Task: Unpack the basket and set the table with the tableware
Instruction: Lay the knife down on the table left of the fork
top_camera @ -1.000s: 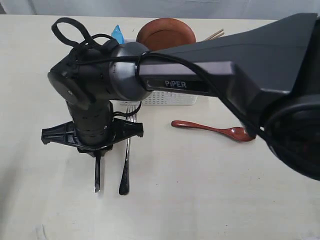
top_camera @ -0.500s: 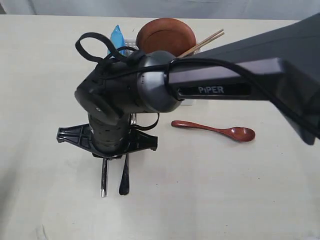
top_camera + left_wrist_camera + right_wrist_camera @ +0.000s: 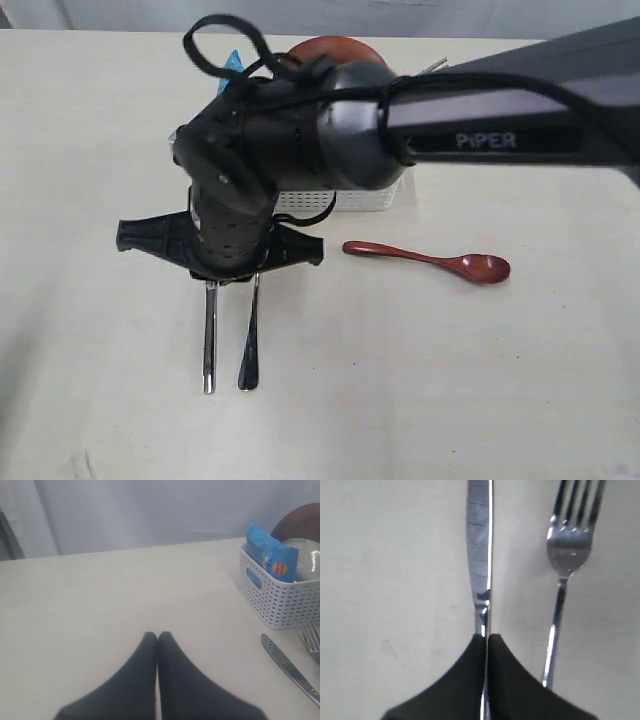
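The steel knife [image 3: 209,340] and fork [image 3: 250,345] lie side by side on the table [image 3: 420,400], in front of the white basket [image 3: 350,200]. A dark red spoon [image 3: 430,262] lies to their right. My right gripper [image 3: 486,637] is shut just over the knife's handle [image 3: 479,555], and the knife rests on the table beside the fork [image 3: 570,545]. My left gripper [image 3: 157,635] is shut and empty over bare table. It is a good way from the basket [image 3: 280,600], which holds a brown plate [image 3: 300,520] and a pale round vessel [image 3: 307,560].
A blue chip bag [image 3: 272,555] stands at the basket's near end. Chopstick tips [image 3: 437,66] poke out behind the right arm, which covers most of the basket in the exterior view. A pale wall runs behind the table.
The right gripper carried the knife slightly right beside the fork, then drew back toward the basket. The knife stays on the table with more of its handle showing.
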`<act>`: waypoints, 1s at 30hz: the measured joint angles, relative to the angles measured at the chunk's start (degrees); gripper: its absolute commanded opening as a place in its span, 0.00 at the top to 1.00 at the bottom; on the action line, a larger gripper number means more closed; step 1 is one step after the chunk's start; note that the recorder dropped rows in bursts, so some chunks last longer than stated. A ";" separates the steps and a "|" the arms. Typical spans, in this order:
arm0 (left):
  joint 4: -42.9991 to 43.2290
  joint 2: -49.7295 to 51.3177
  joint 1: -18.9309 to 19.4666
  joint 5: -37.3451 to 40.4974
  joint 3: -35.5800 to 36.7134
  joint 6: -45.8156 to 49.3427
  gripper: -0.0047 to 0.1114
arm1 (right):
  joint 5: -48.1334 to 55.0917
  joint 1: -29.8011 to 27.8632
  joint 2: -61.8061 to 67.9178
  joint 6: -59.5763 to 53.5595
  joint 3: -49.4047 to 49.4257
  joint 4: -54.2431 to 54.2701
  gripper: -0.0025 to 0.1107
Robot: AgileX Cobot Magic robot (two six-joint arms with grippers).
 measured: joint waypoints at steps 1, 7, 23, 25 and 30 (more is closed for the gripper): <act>0.00 0.00 0.00 0.00 0.00 0.00 0.96 | 1.04 -0.76 -0.47 -0.97 0.00 0.45 0.77; 0.00 0.00 0.00 0.00 0.00 0.00 0.96 | 5.74 -3.67 -1.13 -8.27 0.00 4.01 0.58; 0.00 0.00 0.00 0.00 0.00 0.00 0.96 | 3.57 -3.77 5.14 -10.73 0.00 2.11 0.69; 0.00 0.00 0.00 0.00 0.00 0.00 0.96 | 2.63 -3.77 5.36 -10.72 0.00 1.84 0.81; 0.00 0.00 0.00 0.00 0.00 0.00 0.96 | 0.79 -3.77 5.63 -10.84 0.00 1.70 0.98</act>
